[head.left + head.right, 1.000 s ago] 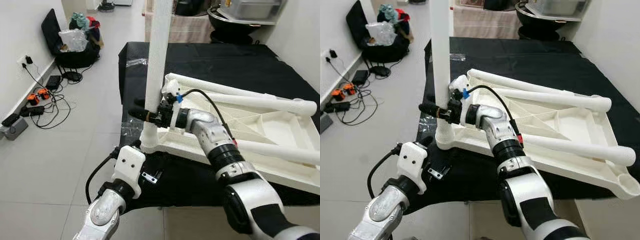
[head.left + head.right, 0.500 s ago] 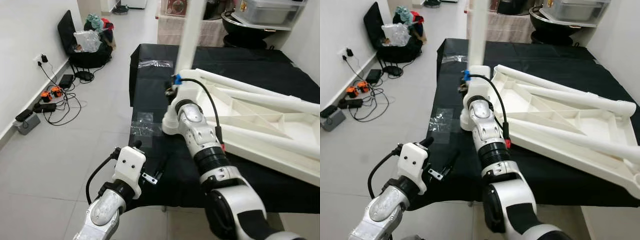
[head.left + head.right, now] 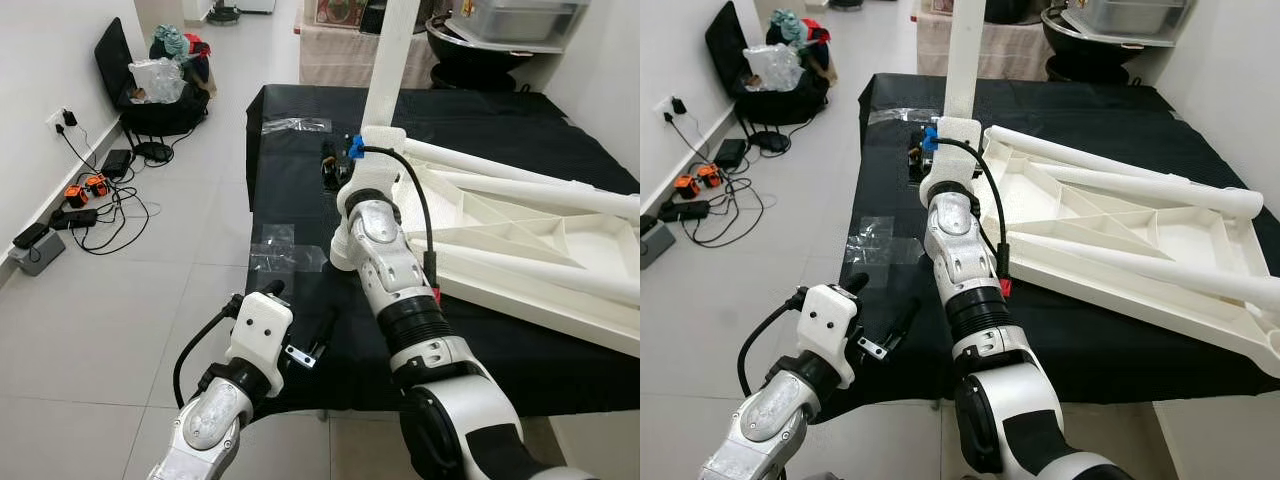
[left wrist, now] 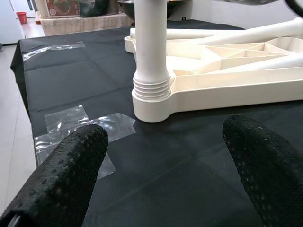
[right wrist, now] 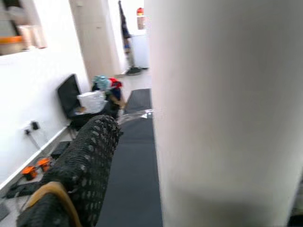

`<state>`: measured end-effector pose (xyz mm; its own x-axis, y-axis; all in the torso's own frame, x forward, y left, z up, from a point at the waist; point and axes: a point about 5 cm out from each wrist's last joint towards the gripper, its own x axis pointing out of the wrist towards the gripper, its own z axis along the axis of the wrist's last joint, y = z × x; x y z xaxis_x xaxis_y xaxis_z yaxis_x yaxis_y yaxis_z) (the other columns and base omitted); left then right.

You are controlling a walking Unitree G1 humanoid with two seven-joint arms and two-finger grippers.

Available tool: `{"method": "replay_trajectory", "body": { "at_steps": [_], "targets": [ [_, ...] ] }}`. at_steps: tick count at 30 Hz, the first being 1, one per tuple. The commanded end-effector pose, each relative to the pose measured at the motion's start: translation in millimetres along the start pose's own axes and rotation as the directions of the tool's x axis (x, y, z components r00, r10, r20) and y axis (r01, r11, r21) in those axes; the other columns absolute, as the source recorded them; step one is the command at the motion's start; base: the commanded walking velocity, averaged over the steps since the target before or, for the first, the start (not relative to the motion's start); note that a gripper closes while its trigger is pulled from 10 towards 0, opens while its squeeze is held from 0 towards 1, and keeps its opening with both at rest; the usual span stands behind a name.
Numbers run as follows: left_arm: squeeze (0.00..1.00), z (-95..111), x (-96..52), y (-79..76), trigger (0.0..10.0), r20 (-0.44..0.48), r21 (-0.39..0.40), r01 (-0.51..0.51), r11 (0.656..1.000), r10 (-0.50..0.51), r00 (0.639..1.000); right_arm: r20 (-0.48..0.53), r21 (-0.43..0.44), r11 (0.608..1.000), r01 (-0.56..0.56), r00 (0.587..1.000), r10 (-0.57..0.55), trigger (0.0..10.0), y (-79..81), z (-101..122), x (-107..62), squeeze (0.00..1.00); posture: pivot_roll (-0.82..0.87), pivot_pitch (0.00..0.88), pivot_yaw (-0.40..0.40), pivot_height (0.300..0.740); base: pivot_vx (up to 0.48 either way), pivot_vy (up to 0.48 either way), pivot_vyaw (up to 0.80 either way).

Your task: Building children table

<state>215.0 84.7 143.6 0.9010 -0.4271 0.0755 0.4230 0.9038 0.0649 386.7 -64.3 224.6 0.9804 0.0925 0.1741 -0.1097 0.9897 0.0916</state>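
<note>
The white children's table top (image 3: 520,235) lies upside down on a black cloth, with three loose white legs (image 3: 530,190) lying across it. One white leg (image 3: 390,60) stands upright in the near-left corner socket (image 4: 151,101). My right gripper (image 3: 333,165) is up against this leg a little above the socket. In the right wrist view a gap shows between one black finger (image 5: 90,151) and the leg (image 5: 227,94), which hides the other finger. My left gripper (image 3: 300,310) hovers open low over the cloth's near-left edge, facing the socket and holding nothing.
Clear tape patches (image 3: 285,255) stick to the cloth near the socket. A small metal bracket (image 3: 297,355) hangs by my left wrist. Cables and a power strip (image 3: 85,195) lie on the tiled floor at left, with a black bag (image 3: 150,90) behind them. A metal basin (image 3: 500,40) stands beyond the table.
The camera has shifted. My right arm swung from across the table top to the front of the upright leg, and its wrist has turned and risen. The left arm has not moved.
</note>
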Motion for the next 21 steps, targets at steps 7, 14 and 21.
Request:
{"method": "replay_trajectory", "body": {
  "at_steps": [7, 14, 21],
  "targets": [
    [0.00, -4.3, -0.1, -1.8, 10.0, -0.010, -0.004, 0.006, 1.000, -0.006, 1.000, -0.098, 0.141, 0.855, -0.499, 0.852, 0.514, 10.0, 9.4, -17.5, -5.4, 0.00, 0.07, 0.008, -0.090, 0.740, 0.000, 0.000, 0.00],
    [0.00, -4.4, 0.0, -2.1, 10.0, -0.006, -0.004, 0.008, 1.000, -0.008, 1.000, -0.131, 0.193, 0.514, -0.836, 0.497, 0.858, 10.0, -1.6, -25.2, -25.7, 0.00, 0.08, 0.005, -0.093, 0.740, 0.000, 0.000, 0.00],
    [0.00, -3.5, -0.7, -2.6, 10.0, -0.005, -0.006, 0.008, 1.000, -0.008, 1.000, -0.153, 0.179, 0.427, -0.886, 0.404, 0.902, 6.3, 2.1, -24.4, -26.1, 0.00, 0.08, 0.012, -0.095, 0.740, 0.000, 0.000, 0.00]
  ]
}}
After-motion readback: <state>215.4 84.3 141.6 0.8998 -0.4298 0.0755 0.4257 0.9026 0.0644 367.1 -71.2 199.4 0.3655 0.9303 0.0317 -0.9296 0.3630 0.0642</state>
